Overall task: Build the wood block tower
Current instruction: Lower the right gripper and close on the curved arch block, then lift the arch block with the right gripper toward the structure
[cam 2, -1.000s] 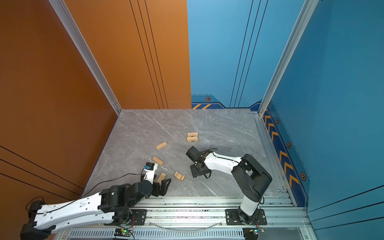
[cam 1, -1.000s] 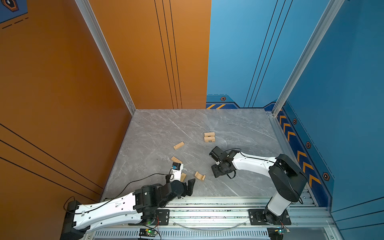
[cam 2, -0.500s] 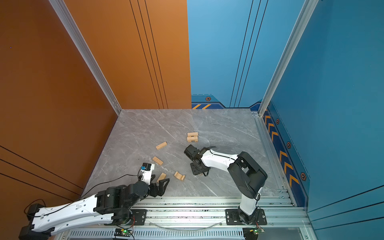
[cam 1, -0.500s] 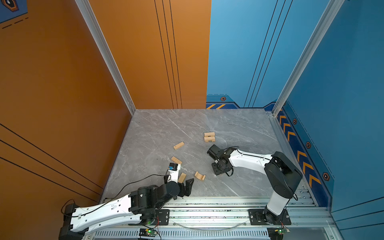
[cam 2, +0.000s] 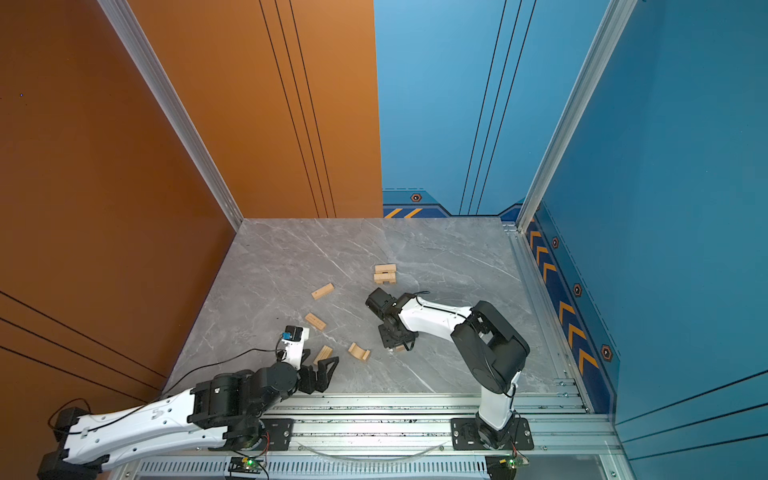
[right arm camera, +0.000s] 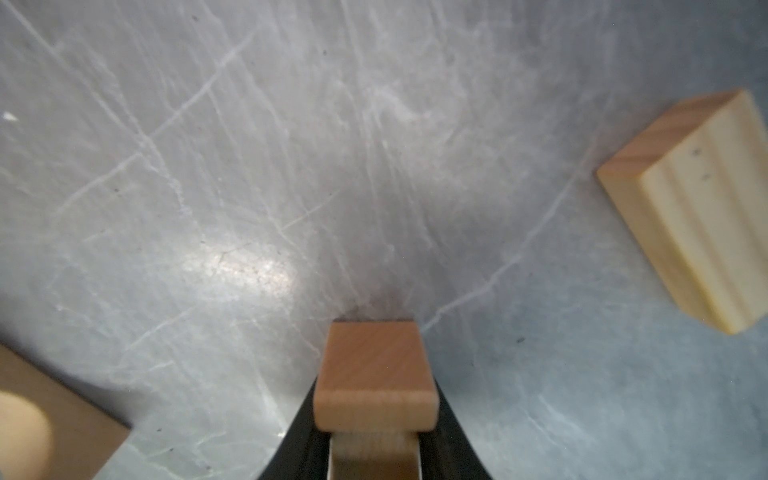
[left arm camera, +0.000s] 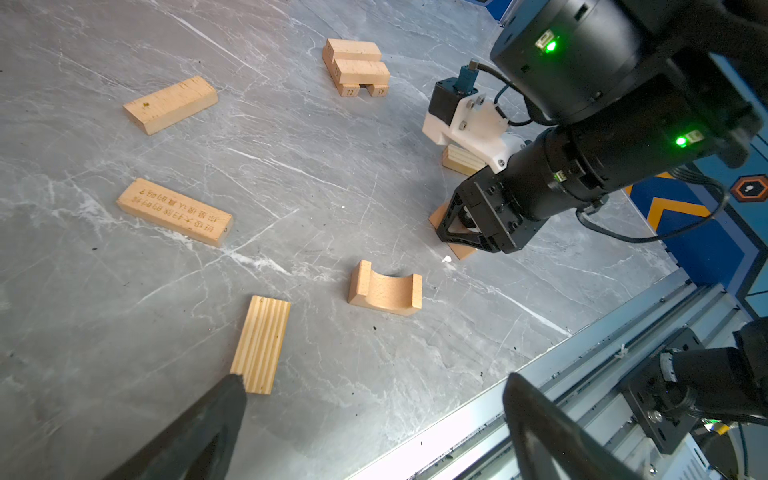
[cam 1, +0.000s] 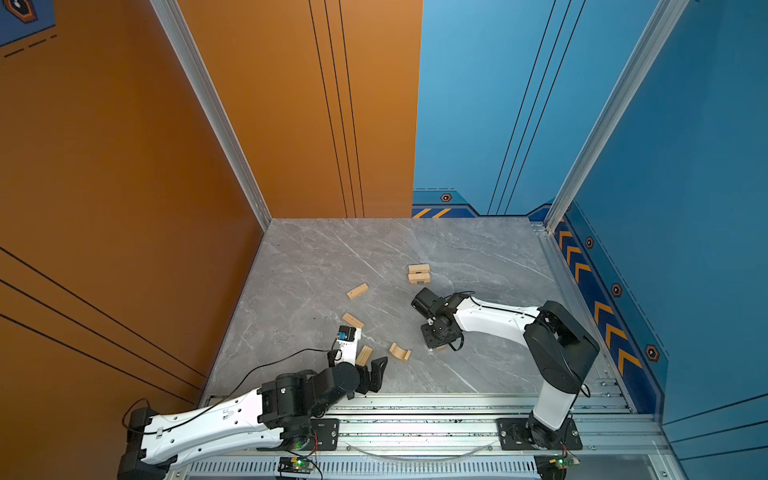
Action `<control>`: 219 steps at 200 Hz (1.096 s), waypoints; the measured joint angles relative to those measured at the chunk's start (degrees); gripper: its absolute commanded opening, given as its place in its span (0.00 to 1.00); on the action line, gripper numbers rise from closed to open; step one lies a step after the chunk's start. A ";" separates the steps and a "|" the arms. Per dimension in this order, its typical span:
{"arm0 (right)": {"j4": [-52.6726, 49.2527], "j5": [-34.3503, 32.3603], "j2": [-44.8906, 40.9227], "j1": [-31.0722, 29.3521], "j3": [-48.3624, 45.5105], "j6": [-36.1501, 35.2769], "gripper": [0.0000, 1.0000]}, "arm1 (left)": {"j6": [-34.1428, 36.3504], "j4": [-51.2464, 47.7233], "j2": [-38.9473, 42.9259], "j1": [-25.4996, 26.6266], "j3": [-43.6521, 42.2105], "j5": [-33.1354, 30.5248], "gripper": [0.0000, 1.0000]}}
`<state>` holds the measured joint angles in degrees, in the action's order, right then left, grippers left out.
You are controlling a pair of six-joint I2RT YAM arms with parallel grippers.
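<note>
R gripper [right arm camera: 374, 401] is clenched on a small wood block [right arm camera: 376, 361]. Its black fingers [right arm camera: 444, 440] press both sides, and the block's end sticks out past the tips. In the L wrist view it points down at the grey marble tabletop [cam 1: 374, 249] w/ the block's edge showing under it at table level; can't tell if it's lifted off. A grooved slab [right arm camera: 698, 208] lies flat near it, not touching. A blurred tan piece [right arm camera: 62, 415] sits at the R wrist frame's corner, too soft to ID.

L gripper [left arm camera: 374, 380] is released: jaws spread wide, nothing btwn them, held well above the table by its front edge. One fingertip [left arm camera: 232, 386] overlaps the near end of a 2nd grooved slab [left arm camera: 262, 343] in the L wrist view, not touching it.

An arch block [left arm camera: 384, 289] lies hollow-side up btwn the two grippers. Further out lie an engraved bar [left arm camera: 174, 212] and a plain bar [left arm camera: 170, 104], apart from each other.

The tower [cam 1: 418, 274] stands toward mid-table beyond R gripper, clear of both arms. It has two bars laid across two lower ones, w/ a gap btwn the lower pair.
</note>
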<state>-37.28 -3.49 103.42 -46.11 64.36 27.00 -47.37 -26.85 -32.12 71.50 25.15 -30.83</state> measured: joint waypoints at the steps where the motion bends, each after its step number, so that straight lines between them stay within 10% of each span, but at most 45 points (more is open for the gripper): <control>1: -0.02 -0.02 0.00 0.00 0.02 0.00 0.29 | 0.00 0.00 -0.02 0.00 0.00 0.00 0.98; 89: -3.41 -0.72 0.07 2.08 5.11 -0.17 0.28 | 2.38 -1.25 -1.01 -5.22 0.11 1.66 0.98; 219: -11.32 -0.11 13.75 8.57 33.68 -3.52 0.28 | 11.87 3.45 -14.80 -29.22 6.14 20.17 0.98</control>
<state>-48.60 -3.60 117.16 -37.54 98.04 23.49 -35.51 -23.40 -46.92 42.28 31.29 -10.66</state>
